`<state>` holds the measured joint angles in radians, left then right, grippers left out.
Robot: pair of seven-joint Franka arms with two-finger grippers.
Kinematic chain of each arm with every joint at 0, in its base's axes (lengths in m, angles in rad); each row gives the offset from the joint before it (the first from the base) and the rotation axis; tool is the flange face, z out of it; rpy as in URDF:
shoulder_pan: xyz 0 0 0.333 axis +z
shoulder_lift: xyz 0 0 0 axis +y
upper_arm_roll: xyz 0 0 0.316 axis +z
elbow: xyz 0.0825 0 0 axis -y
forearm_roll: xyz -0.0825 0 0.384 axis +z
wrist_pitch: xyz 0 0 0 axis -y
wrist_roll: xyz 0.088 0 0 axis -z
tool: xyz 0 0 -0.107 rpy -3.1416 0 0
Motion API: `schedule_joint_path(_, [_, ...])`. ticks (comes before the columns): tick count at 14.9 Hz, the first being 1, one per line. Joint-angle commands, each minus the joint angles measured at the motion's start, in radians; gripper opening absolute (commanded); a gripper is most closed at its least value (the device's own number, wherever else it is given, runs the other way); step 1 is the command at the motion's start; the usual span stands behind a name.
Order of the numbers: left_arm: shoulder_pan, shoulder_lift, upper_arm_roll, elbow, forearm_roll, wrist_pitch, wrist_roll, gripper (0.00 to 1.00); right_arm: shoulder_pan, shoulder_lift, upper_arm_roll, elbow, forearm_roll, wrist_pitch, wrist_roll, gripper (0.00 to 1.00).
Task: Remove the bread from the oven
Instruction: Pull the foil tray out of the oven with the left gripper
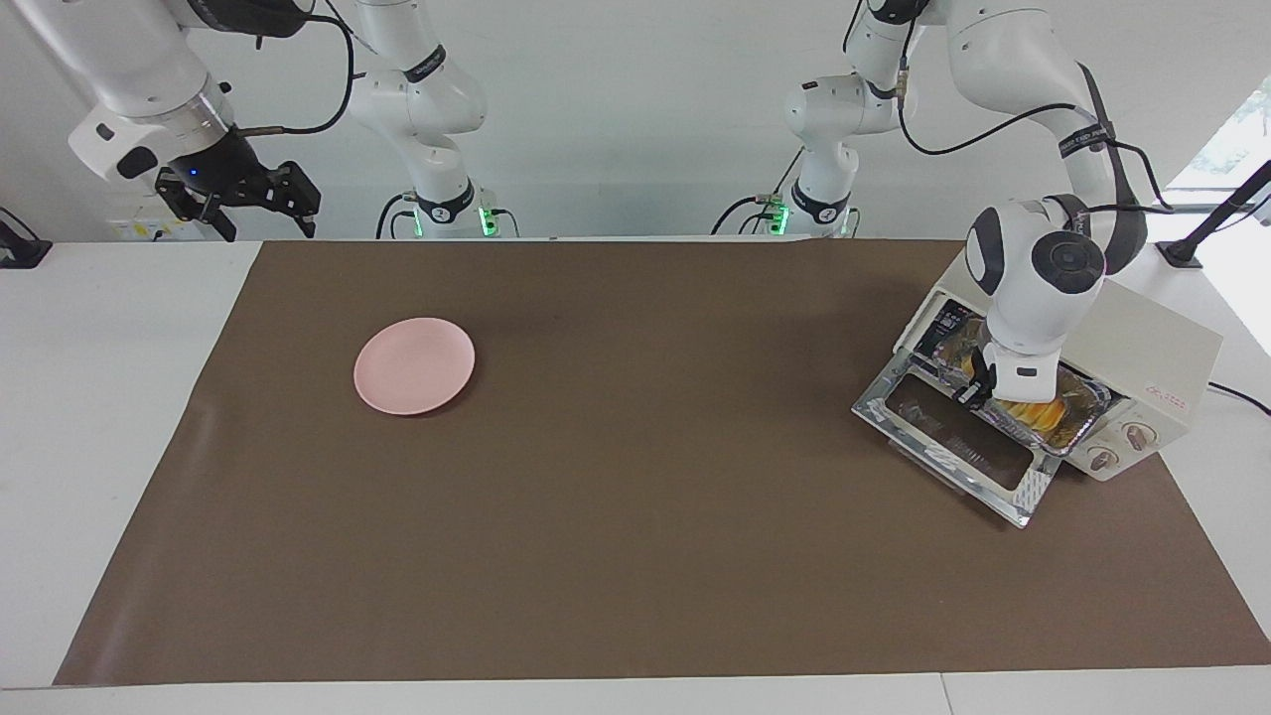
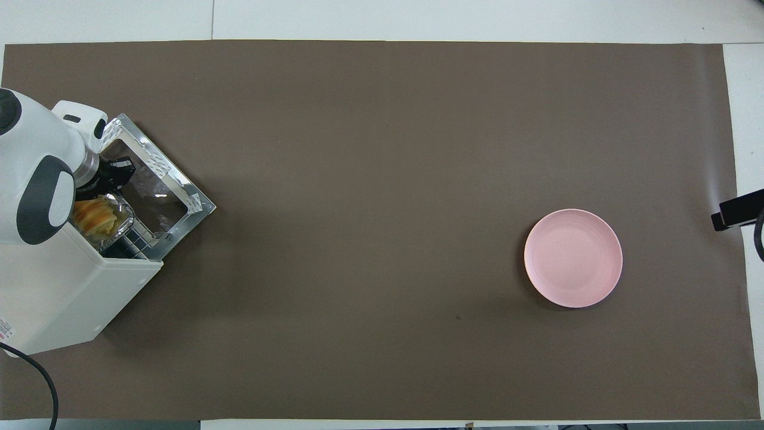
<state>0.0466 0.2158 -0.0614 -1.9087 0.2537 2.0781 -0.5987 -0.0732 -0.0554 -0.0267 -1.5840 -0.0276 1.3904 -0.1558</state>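
Bread (image 1: pixel 1045 411): in foil tray (image 1: pixel 1084 401) at oven (image 1: pixel 1157 359) mouth, long axis along the opening.
Left gripper (image 1: pixel 967 393): closed at tray's rim, beside bread.
Right gripper (image 1: pixel 260 202): open, waiting.

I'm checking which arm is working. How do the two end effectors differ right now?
The left end effector is down at the open oven, by the foil tray with the bread; the right end effector hangs in the air at the right arm's end of the table, waiting. The left is shut; the right is open and holds nothing. Both are black, on white arms.
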Motion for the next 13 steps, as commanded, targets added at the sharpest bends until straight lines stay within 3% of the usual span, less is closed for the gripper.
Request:
schedule_joint_path(1, [-0.069,0.028,-0.003,0.136,0.029,-0.091,0.014,0.0,-0.013,0.0,0.01,0.006,-0.003,-0.018,-0.016,1.0])
schedule_joint_path(3, [-0.144,0.103,-0.011,0.302,0.019,-0.144,0.023,0.0,-0.013,0.0,0.011,0.006,-0.003,-0.018,-0.016,1.0])
schedule_joint_path(4, [-0.187,0.124,-0.018,0.328,0.015,-0.127,0.031,0.0,-0.013,0.0,0.013,0.006,-0.003,-0.018,-0.018,1.0])
schedule_joint_path(7, [-0.342,0.138,-0.029,0.336,0.003,-0.075,0.043,0.0,-0.017,0.0,0.011,0.006,-0.003,-0.016,-0.016,1.0])
schedule_joint_path(11, [-0.52,0.221,-0.031,0.344,-0.085,-0.055,0.066,0.0,-0.019,0.002,0.01,0.006,-0.003,-0.014,-0.013,1.0])
schedule_joint_path(13, [-0.55,0.24,-0.032,0.336,-0.085,-0.036,0.066,0.0,-0.019,0.0,0.01,0.006,-0.003,-0.016,-0.014,1.0])
